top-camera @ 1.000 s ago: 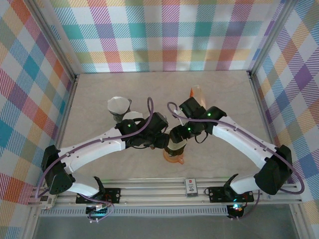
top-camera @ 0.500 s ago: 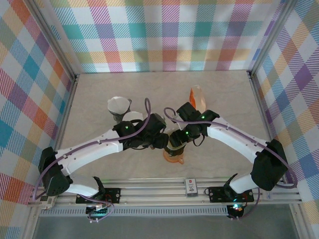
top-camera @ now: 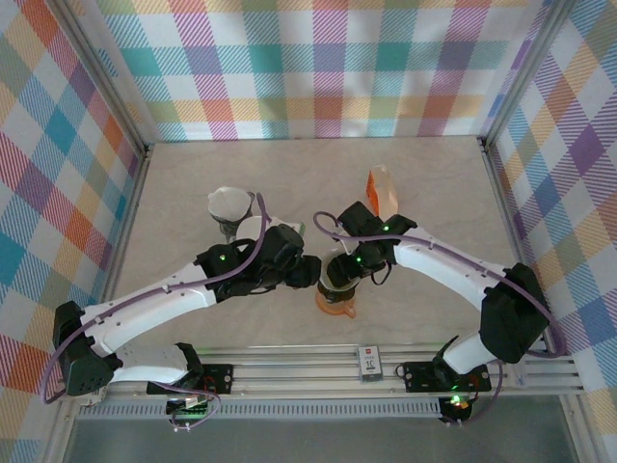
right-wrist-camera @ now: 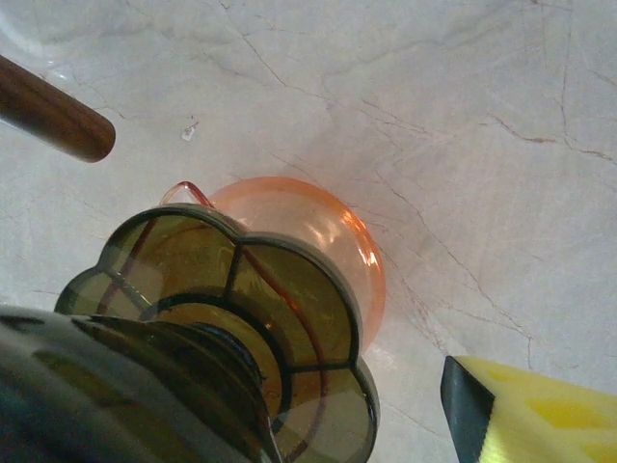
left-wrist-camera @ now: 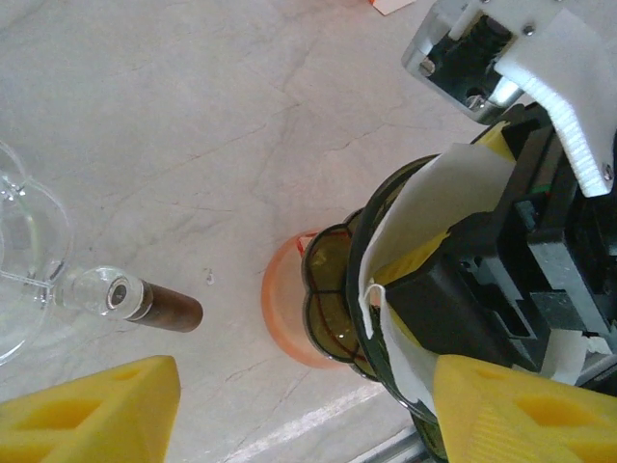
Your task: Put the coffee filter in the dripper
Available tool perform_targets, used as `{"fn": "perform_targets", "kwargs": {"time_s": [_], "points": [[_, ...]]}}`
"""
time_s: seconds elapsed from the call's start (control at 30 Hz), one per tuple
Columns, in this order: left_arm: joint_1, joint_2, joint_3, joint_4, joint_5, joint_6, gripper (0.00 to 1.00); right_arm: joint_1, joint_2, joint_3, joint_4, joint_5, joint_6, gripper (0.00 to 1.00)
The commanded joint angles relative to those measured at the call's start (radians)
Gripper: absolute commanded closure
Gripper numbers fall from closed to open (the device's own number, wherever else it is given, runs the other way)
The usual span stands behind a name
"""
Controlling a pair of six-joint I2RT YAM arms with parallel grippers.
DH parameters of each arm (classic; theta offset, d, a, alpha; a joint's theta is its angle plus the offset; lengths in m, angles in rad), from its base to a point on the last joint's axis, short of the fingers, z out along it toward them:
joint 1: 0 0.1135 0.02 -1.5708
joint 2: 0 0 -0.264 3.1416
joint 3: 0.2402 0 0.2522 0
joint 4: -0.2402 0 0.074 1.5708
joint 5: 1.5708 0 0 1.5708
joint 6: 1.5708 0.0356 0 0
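Filter (left-wrist-camera: 434, 193) seated in dripper (left-wrist-camera: 333, 289), table (top-camera: 434, 193) near edge. Right gripper (top-camera: 339, 274) wide, one finger inside filter. Left gripper (left-wrist-camera: 307, 386) wide, just left of dripper.

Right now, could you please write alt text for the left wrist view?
A white paper filter sits in the dark green dripper, with the right gripper partly inside it. The left gripper is open, a wooden-handled glass server at left.

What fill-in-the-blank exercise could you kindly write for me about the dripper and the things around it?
The paper filter inside the dripper is ____. The dripper stands on an ____ cup. The handle of the glass carafe is ____.
Missing words: white; orange; brown.
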Motion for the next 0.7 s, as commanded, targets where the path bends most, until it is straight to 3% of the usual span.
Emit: {"fn": "perform_targets", "kwargs": {"time_s": [0.0,0.37,0.53,0.67], "points": [[-0.013,-0.014,-0.022,0.053,-0.008,-0.01,0.26,0.009,0.012,-0.002,0.002,0.019,0.015,0.27],[0.008,0.027,-0.032,0.069,0.004,-0.022,0.16,0.01,0.015,0.006,0.001,0.025,0.022,0.26],[0.019,0.053,-0.032,0.06,0.015,-0.031,0.18,0.01,0.018,0.009,0.0,0.023,0.024,0.26],[0.026,0.054,-0.031,0.041,0.008,-0.04,0.3,0.01,0.018,0.01,0.0,0.024,0.027,0.26]]}}
